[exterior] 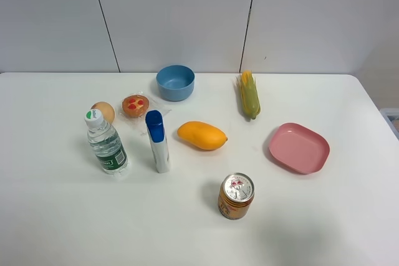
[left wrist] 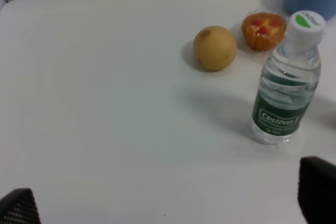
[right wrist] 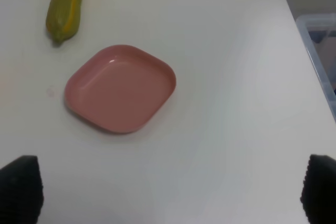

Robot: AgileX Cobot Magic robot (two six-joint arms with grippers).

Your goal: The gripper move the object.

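On the table (exterior: 56, 216), the shampoo bottle (exterior: 158, 141) stands between the water bottle (exterior: 106, 142) and mango (exterior: 201, 135). Both grippers (left (left wrist: 168, 203), right (right wrist: 170, 190)) have fingers spread wide apart, holding nothing.

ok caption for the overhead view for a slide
Tabletop before the move: shampoo bottle upright between water bottle and mango, no gripper in view.

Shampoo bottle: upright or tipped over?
Upright. In the high view the shampoo bottle stands on its base on the table, blue cap on top, between the water bottle and the mango, touching neither.
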